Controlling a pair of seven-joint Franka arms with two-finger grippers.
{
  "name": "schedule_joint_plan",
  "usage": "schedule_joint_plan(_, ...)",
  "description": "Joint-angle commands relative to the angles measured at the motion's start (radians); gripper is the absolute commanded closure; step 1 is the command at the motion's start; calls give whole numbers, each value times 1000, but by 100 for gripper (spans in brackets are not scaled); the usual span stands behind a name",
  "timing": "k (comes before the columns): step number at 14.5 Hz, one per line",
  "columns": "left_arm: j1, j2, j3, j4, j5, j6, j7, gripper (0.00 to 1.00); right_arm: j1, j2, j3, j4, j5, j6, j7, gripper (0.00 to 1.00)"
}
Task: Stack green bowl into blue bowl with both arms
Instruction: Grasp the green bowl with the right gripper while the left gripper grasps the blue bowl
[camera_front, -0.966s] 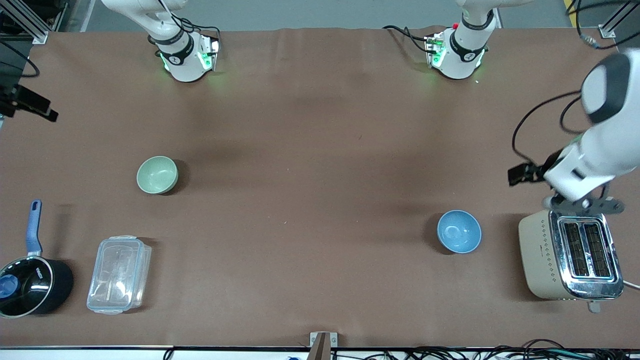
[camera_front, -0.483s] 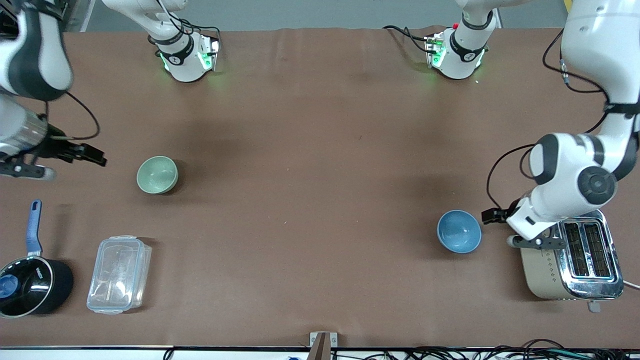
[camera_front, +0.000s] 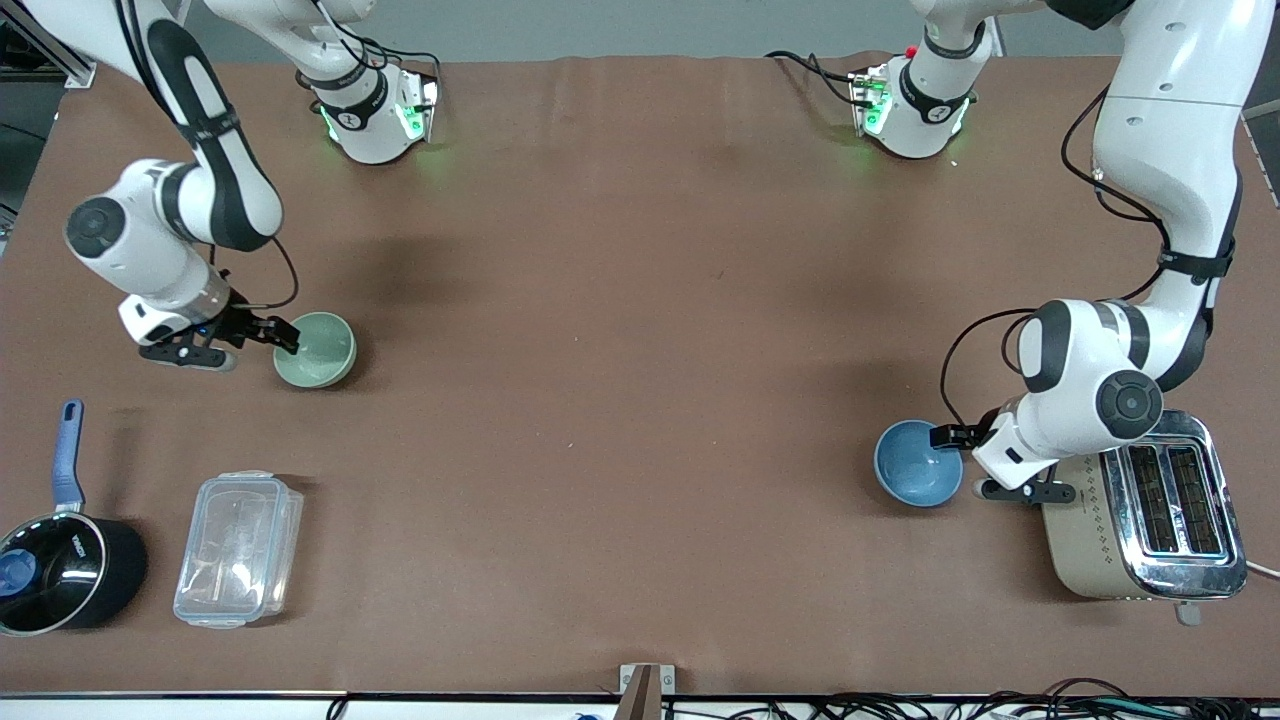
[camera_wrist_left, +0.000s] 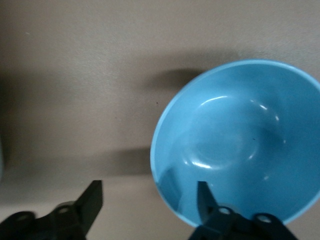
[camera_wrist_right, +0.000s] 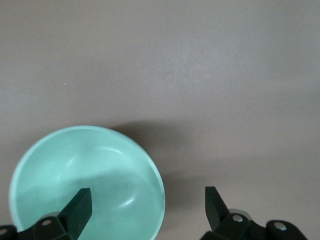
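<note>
The green bowl (camera_front: 318, 350) sits upright on the table toward the right arm's end. My right gripper (camera_front: 284, 337) is open at its rim; in the right wrist view the gripper (camera_wrist_right: 146, 201) straddles the bowl's (camera_wrist_right: 85, 180) rim, one finger over the inside and one outside. The blue bowl (camera_front: 912, 466) sits upright toward the left arm's end, beside the toaster. My left gripper (camera_front: 948, 438) is open at its rim; in the left wrist view the gripper (camera_wrist_left: 147, 200) straddles the bowl's (camera_wrist_left: 240, 145) rim the same way. Neither bowl is gripped.
A beige and chrome toaster (camera_front: 1140, 515) stands right beside the blue bowl, under the left arm's wrist. A black saucepan with a blue handle (camera_front: 60, 565) and a clear plastic container (camera_front: 238, 548) lie nearer to the front camera than the green bowl.
Both arms have swung in from the table's ends and come down, each open gripper arriving at its bowl's rim. The bowls have not moved.
</note>
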Motion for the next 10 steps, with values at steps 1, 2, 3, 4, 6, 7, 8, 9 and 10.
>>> schedule_joint_plan(1, -3, 40, -4, 46, -25, 2, -5, 68, -7, 34, 5, -57, -2, 130, -18, 2)
schedule_joint_plan(2, -4, 42, -4, 49, -39, 2, -2, 78, -5, 45, 7, -77, -2, 182, -18, 7)
schedule_joint_plan(3, -6, 46, -4, 60, -42, 2, 7, 88, -5, 45, 7, -85, -2, 190, -18, 16)
schedule_joint_plan(4, -7, 48, -7, 69, -42, -1, 4, 93, -2, 45, 7, -86, -2, 190, -18, 31)
schedule_joint_plan(6, -8, 46, -42, 75, -43, -4, 4, 98, 1, 44, 7, -85, -2, 187, -17, 66)
schedule_joint_plan(7, -9, 46, -58, 75, -43, -5, 5, 100, 1, 44, 8, -85, -1, 187, -13, 80)
schedule_joint_plan(8, -9, 46, -94, 75, -49, -7, -5, 100, -4, 44, 8, -83, -1, 187, -9, 94)
schedule_joint_plan(9, -9, 43, -128, 80, -68, -7, -30, 100, -5, 41, 8, -80, -1, 186, -4, 100)
schedule_joint_plan(10, -9, 39, -157, 83, -74, -11, -65, 100, -7, 39, 8, -77, 1, 184, -4, 100)
